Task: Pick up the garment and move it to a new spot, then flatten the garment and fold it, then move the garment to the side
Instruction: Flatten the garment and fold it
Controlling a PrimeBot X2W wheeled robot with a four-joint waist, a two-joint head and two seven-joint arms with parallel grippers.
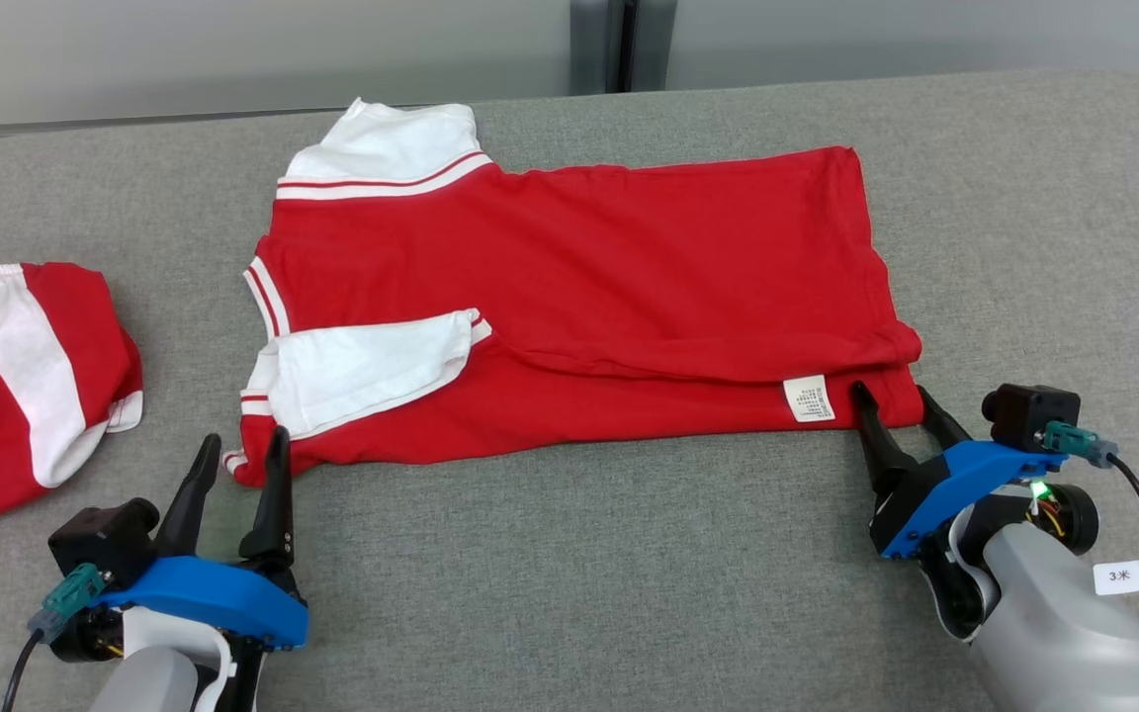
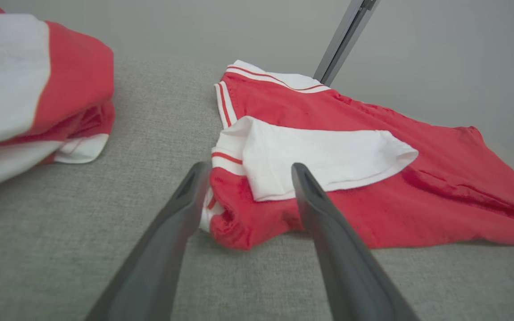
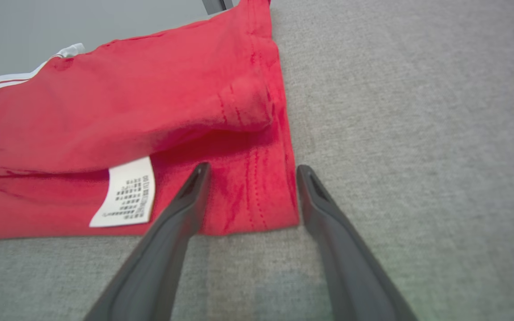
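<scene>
Lying flat near the middle of the grey desk [image 1: 629, 574]: red garment [image 1: 629, 257], folded lengthwise, collar end toward the robot's left. White sleeve [image 1: 362, 371] turned over its near-left part; white care label [image 1: 809, 399] by the near-right corner.

Left hand [image 1: 244, 436]: fingers spread, tips at the garment's near-left corner, one on either side of it in the left wrist view, nothing pinched.

Right hand [image 1: 895, 391]: fingers spread, tips at the near-right hem corner, one over the cloth, one just beside the hem edge. Contact unclear.

Second red-and-white garment [image 1: 26, 356] lies bundled at far left, apart.
</scene>
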